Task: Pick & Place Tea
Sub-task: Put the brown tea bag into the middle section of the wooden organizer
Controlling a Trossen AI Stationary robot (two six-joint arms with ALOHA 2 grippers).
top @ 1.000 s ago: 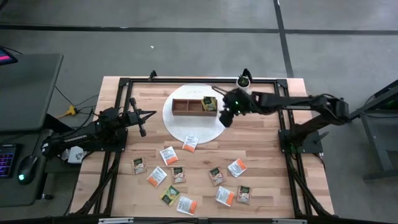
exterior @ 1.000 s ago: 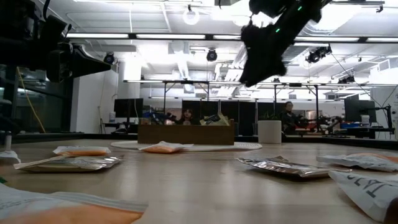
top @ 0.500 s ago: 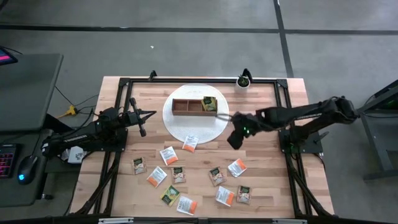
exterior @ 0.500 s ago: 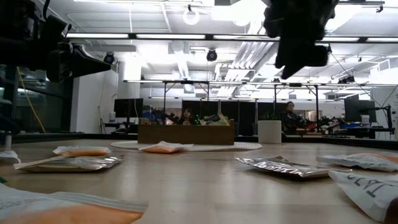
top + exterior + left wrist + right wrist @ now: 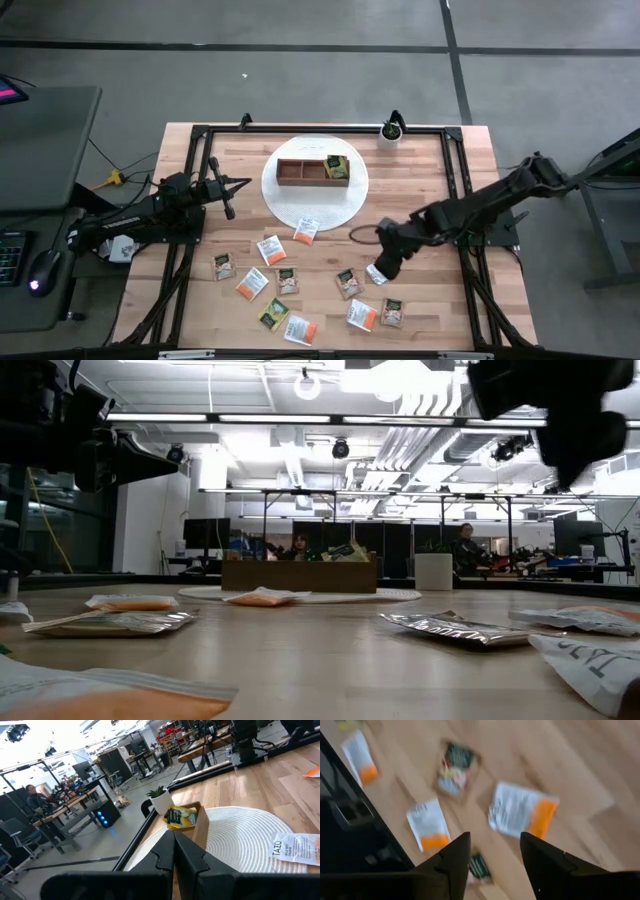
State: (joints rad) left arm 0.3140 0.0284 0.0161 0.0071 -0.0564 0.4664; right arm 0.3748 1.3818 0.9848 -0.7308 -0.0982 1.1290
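At the near edge of the pale wooden table (image 5: pixel 420 300), roughly five to seven o'clock of its middle, about a dozen small flat square paper tea sachets (image 5: pixel 287 281) lie loose, unsorted; just above one white-orange sachet (image 5: pixel 379 270) hangs the right gripper (image 5: pixel 386 264), fingers apart, empty; at nine o'clock the left gripper (image 5: pixel 228 205) waits, pinched together; farther, at twelve, the brown three-compartment wooden box (image 5: pixel 313 171) holds sachets in one end compartment only; most of the job looks left.
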